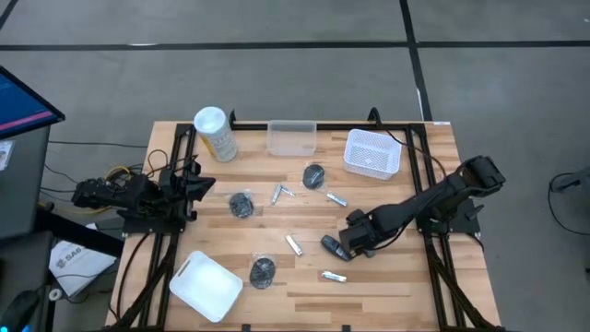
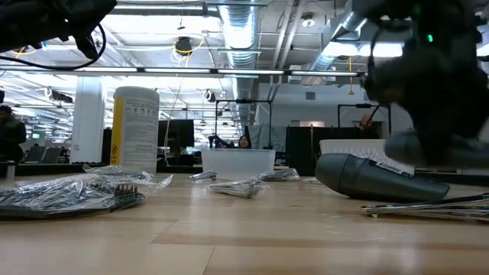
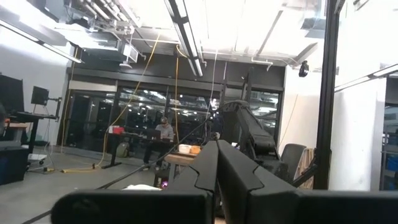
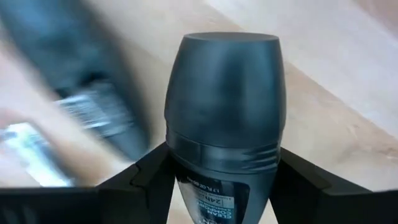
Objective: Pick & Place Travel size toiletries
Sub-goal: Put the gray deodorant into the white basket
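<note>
My right gripper (image 1: 348,245) is over the table's right middle, shut on a dark oblong roll-on bottle (image 4: 222,112). A second dark oblong piece (image 1: 330,244) lies on its side on the wood just to the gripper's left and also shows in the low view (image 2: 367,177). Three dark round lumps in clear wrapping (image 1: 241,205) (image 1: 313,175) (image 1: 263,271) and several silvery tubes (image 1: 293,244) (image 1: 334,276) (image 1: 336,198) lie scattered about the table's middle. My left gripper (image 3: 217,171) waits shut at the left edge, touching nothing. My right gripper pinches the dark bottle's body just below the cap seam (image 4: 186,163), one finger (image 4: 146,177) on each side. The fingers lie along the bottle, and its rounded cap end (image 4: 225,56) sticks out past the fingertips. Whether it is clear of the wood I cannot tell.
A tall pale-yellow canister with a white lid (image 1: 214,134), a clear tub (image 1: 292,138) and a white mesh basket (image 1: 372,153) stand along the far edge. A white tray (image 1: 207,286) lies at the near left. Bare wood shows at the near right.
</note>
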Controlling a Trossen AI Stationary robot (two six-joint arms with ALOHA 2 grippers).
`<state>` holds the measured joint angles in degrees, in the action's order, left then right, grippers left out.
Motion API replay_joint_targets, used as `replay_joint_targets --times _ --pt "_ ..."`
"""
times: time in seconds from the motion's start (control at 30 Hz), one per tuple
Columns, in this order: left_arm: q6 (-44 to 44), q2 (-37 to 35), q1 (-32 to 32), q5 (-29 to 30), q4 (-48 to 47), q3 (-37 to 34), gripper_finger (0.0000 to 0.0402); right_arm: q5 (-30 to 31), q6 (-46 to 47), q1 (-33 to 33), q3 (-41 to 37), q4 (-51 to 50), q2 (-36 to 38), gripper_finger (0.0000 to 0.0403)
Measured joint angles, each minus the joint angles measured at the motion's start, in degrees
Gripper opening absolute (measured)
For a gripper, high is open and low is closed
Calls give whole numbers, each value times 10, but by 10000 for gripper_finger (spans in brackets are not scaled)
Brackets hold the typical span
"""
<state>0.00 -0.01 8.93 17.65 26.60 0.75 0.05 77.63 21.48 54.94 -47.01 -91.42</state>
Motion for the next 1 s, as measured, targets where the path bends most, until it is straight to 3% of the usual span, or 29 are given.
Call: replay_joint_targets --times 0.23,0.53,0.73,1.0 --pt "2 0 0 0 16 0 2 74 -61 -44 71 2 91 197" --pt "2 2 0 1 24 0 2 116 -270 -99 182 134 184 197" --pt "2 2 0 1 26 0 2 70 -382 -108 236 221 207 197" --pt "2 2 0 1 26 0 2 -61 -485 -81 285 319 201 197"
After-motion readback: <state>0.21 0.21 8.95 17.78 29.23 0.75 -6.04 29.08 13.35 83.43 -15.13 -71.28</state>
